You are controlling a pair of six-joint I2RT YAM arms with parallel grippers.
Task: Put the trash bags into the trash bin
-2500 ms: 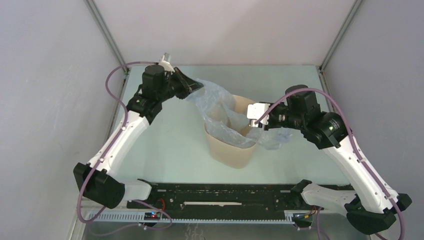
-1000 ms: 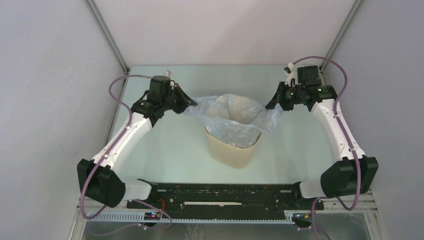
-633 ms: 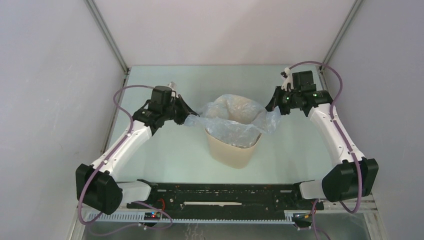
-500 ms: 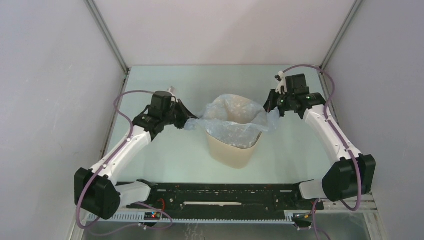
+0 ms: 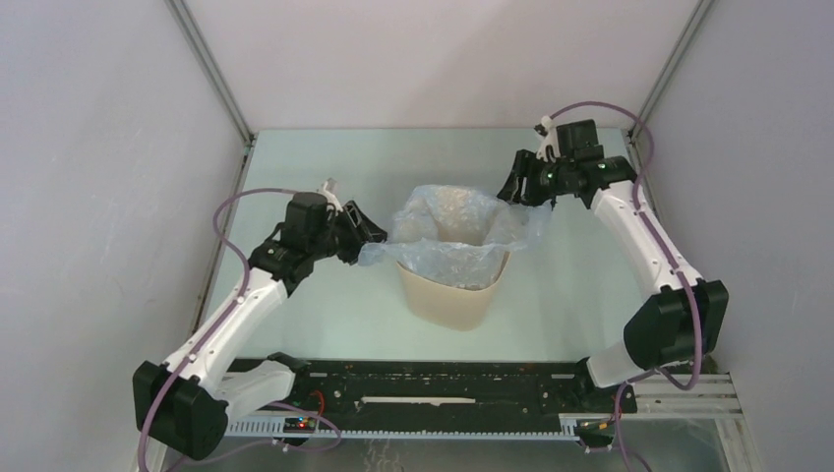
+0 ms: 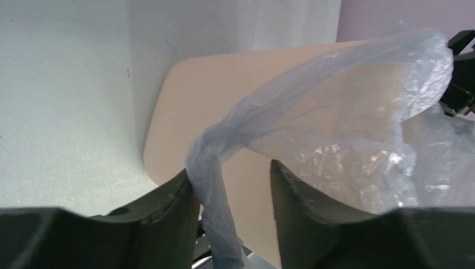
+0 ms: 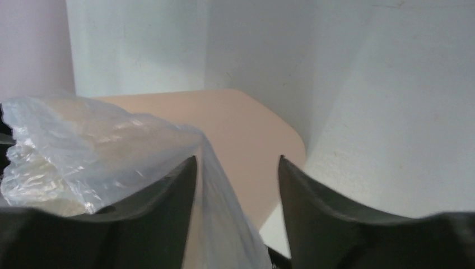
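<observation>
Both hands have let go since a second ago: they were pinched on the bag's corners, stretching it over the bin, and now the fingers stand apart. Look at the left hand (image 5: 362, 228), just beside the bin's left side. Its fingers are clearly parted, and a twisted strand of the bag (image 5: 447, 231) runs between them and leans on one, unclamped. Across the way the right hand (image 5: 513, 187) has drifted to the far right of the rim, fingers also spread. Film drapes against one finger in its wrist view, but nothing is gripped.

The bag now sits in the mouth of the bin (image 5: 447, 303), with its middle sagging inside and its edges spilling over the rim on both sides. The bin stands upright in the middle of the counter (image 5: 325, 295).

That film looks featherlight, limp and slick. I'd expect it to cling to a finger, puff back up, or slip from a loose pinch. The best holds look like the bunched corners hanging outside the rim, or else a push down on the puffed middle.
</observation>
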